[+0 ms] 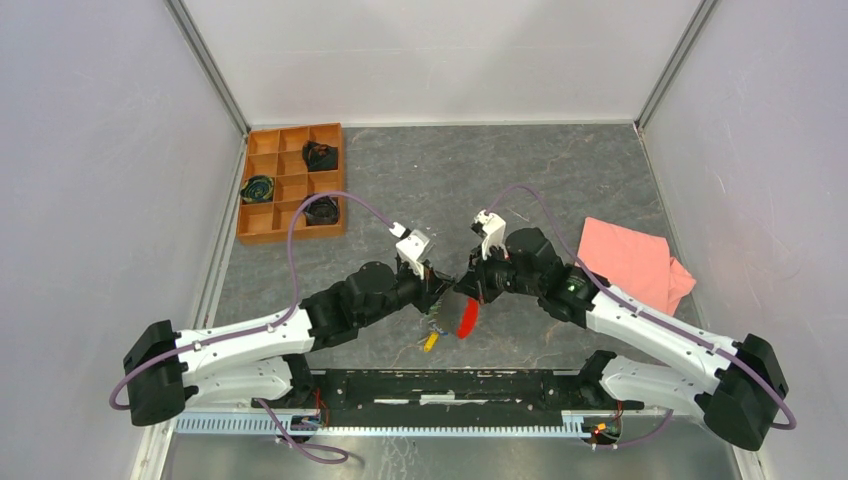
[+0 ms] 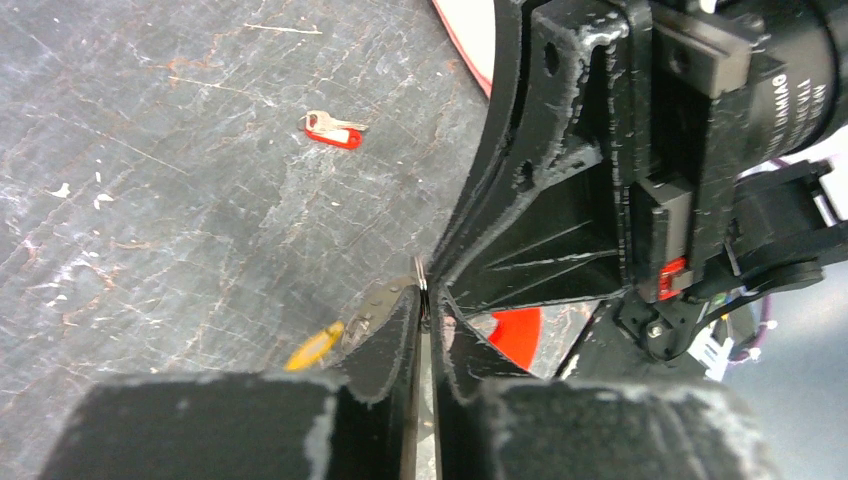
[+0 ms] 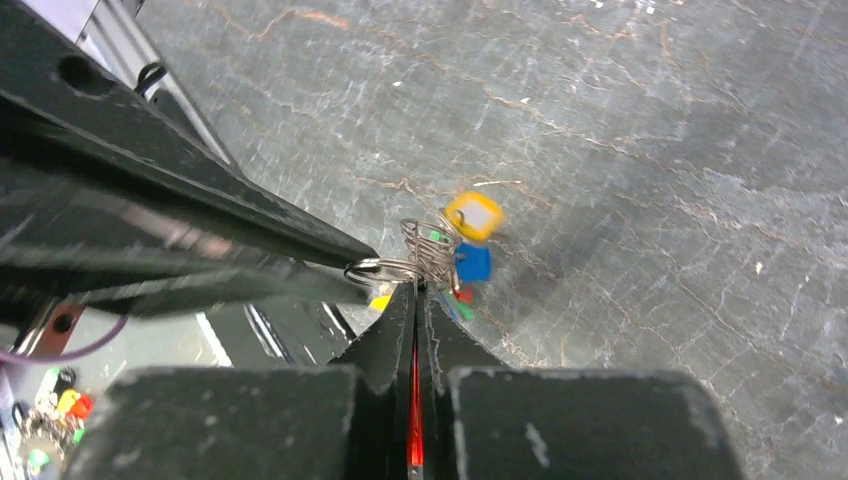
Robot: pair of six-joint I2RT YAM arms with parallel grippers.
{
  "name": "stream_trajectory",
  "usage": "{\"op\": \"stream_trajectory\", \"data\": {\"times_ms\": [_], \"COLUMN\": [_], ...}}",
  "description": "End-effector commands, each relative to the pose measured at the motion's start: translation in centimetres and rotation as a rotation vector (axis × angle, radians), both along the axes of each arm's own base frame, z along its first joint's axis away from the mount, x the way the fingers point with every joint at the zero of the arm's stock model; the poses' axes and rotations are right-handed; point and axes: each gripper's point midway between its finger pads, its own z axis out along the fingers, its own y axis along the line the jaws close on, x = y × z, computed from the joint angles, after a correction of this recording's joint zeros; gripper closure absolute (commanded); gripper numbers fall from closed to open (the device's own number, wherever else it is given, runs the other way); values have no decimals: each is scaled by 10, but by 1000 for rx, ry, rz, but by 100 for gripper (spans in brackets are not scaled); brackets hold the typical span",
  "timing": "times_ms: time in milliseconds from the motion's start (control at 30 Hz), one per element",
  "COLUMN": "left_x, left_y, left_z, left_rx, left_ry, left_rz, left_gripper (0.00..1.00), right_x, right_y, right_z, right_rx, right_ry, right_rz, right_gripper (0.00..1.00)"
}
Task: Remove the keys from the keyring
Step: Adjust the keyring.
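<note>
My two grippers meet above the table's near middle. My left gripper [image 1: 437, 289] [image 2: 425, 295] is shut on the thin metal keyring [image 3: 385, 268]. My right gripper [image 1: 468, 285] [image 3: 416, 290] is shut on the keyring's red strap [image 1: 467, 318], whose end hangs below it. A bunch of keys hangs on the ring: a yellow one [image 3: 473, 215], a blue one [image 3: 472, 262], and red and green ones below. A red key [image 2: 335, 130] lies loose on the table. Another yellow key [image 1: 431, 340] [image 2: 313, 346] hangs with the bunch under the grippers.
A brown divided tray [image 1: 252, 202] with dark items stands at the back left. A pink cloth [image 1: 630, 260] lies on the right by my right arm. Grey walls close in the table at the back and on both sides.
</note>
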Motion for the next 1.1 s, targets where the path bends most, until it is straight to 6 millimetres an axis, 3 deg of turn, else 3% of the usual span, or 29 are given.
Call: {"op": "stream_trajectory", "data": {"times_ms": [0,100,233,567,800,1067], "left_x": [13,20,33,64,70,68], "left_y": [-9,-3,11,56,63,66], "left_z": [46,50,61,85,93,90], "left_rx": [-142,-142,-162,-301,-433,-582], "left_ry": [13,31,57,181,236,316], "left_rz": [72,122,199,407,481,506], "left_gripper": [67,41,31,24,23,23], "right_x": [20,30,42,89,104,117], "right_y": [1,2,5,-27,-35,-54], "right_z": [11,16,29,79,107,129], "right_rx": [78,137,327,812,1144,1303], "right_ry": [24,75,143,191,210,157], "right_rz": [-161,-270,-412,-809,-852,-959], "right_gripper": [100,100,100,100,100,100]}}
